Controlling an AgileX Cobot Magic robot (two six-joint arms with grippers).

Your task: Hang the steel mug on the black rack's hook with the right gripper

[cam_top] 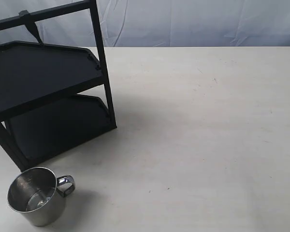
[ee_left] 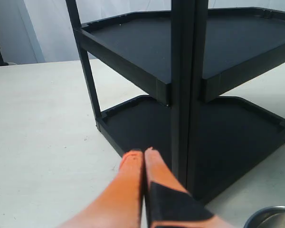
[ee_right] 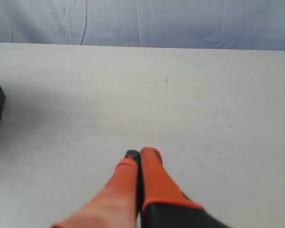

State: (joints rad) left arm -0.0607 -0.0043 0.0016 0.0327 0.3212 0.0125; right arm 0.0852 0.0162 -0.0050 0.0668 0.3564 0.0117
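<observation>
The steel mug point(cam_top: 36, 197) stands upright on the desk point(cam_top: 203, 135) at the near left corner of the scene, mouth up, so its long axis is vertical. Its looped handle point(cam_top: 65, 185) projects to the right and slightly toward the far side. The mug sits just in front of the near leg of the black rack point(cam_top: 43, 96), close to it; whether the two touch cannot be determined from the exterior view.

The right pincer point(ee_right: 138, 154) is clenched, orange fingers pressed together with nothing between them, and faces bare desk. In the exterior view only a dark sliver at the near right edge may belong to this arm, so the mug probably lies well to the left of the right pincer, across most of the desk. The left pincer point(ee_left: 143, 153) is likewise clenched and empty. It points at the rack's lower tray, and the mug rim point(ee_left: 270, 216) shows at the edge of the left wrist view, so the left arm is the nearer one. The task nevertheless assigns the right arm, which requires a long reach leftward.

Farther back, the rack occupies the far left. The hook point(cam_top: 31, 25) hangs from the top crossbar point(cam_top: 43, 13) at the far left, above the upper tray point(cam_top: 34, 77) and well above the mug.
</observation>
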